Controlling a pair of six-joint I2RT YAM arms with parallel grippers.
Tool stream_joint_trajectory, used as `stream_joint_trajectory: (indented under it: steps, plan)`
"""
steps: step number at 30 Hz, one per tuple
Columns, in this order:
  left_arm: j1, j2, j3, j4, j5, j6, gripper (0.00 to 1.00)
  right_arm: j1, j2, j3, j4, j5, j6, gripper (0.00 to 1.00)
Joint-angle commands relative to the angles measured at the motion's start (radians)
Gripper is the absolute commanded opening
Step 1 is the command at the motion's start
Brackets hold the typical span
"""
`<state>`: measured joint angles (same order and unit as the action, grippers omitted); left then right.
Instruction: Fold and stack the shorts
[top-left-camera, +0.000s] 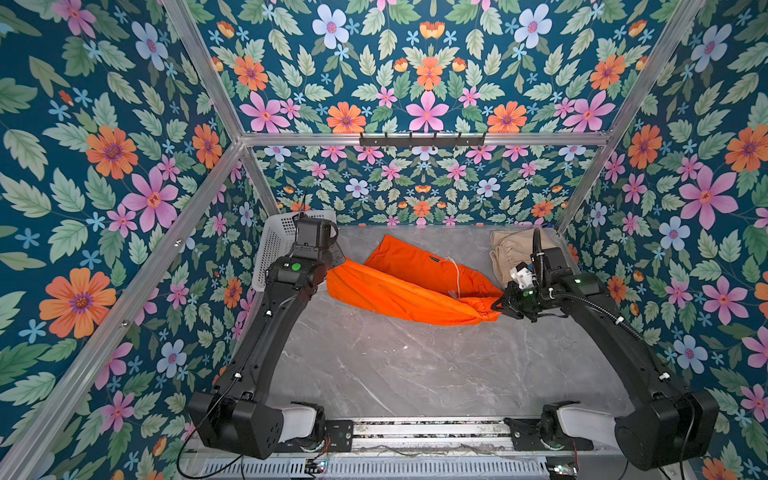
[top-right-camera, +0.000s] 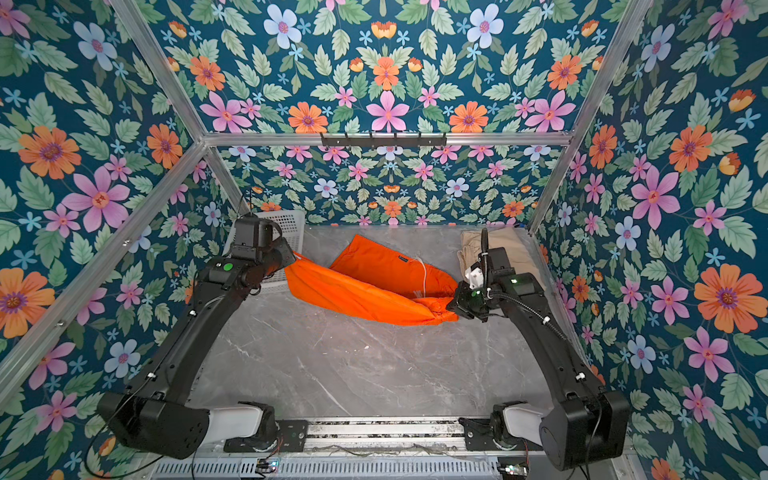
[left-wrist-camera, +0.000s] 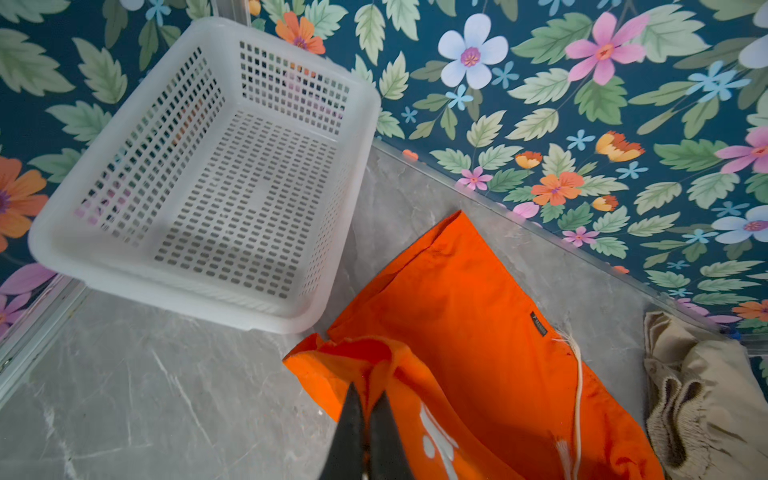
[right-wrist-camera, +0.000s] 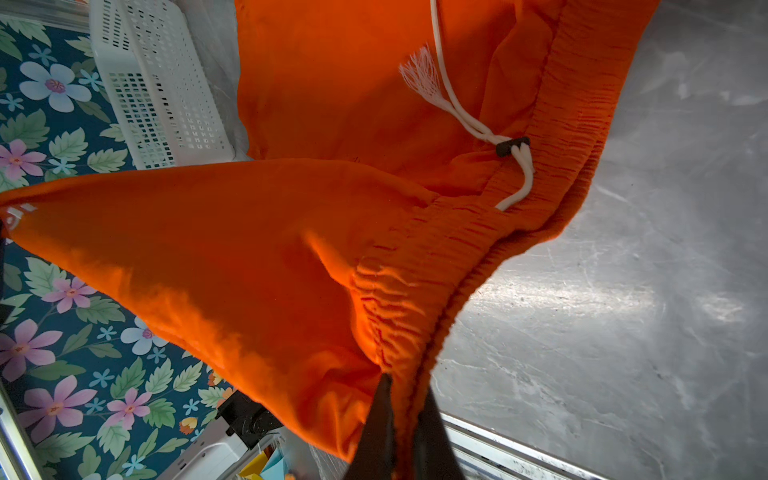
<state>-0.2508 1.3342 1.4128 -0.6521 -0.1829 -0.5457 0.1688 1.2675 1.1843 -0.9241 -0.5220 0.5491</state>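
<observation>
Spanning lengthwise, the orange shorts hang pinched between the left gripper beside the white basket and the right gripper farther from it.

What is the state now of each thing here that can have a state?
orange shorts: partly lifted, held at two ends, the rest on the table.
beige shorts: lying folded at the table's far right corner, not held.
white basket: empty.
left end effector: shut on the orange shorts.
right end effector: shut on the orange shorts' waistband.

robot test booth: aluminium frame, floral walls, marble tabletop.
</observation>
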Motion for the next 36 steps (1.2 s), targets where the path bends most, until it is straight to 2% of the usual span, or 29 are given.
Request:
stream_joint_trajectory:
  steps: [1,9,26,32,36]
  plan:
    - [-0.002,0.032,0.024,0.098,0.024,0.035,0.0,-0.011,0.029,0.04,-0.037,-0.002,-0.044,0.07]
    - [-0.003,0.13,0.075,0.165,0.052,0.042,0.0,-0.036,0.086,0.092,-0.034,-0.013,-0.063,0.07]
    - [-0.004,0.381,0.182,0.257,0.071,0.052,0.0,-0.096,0.218,0.087,0.005,-0.074,-0.052,0.07]
    - [-0.002,0.506,0.267,0.275,0.083,0.053,0.0,-0.113,0.261,0.075,0.016,-0.089,-0.033,0.09]
    - [-0.002,0.592,0.337,0.279,0.101,0.05,0.0,-0.137,0.273,0.033,0.043,-0.145,-0.005,0.09]
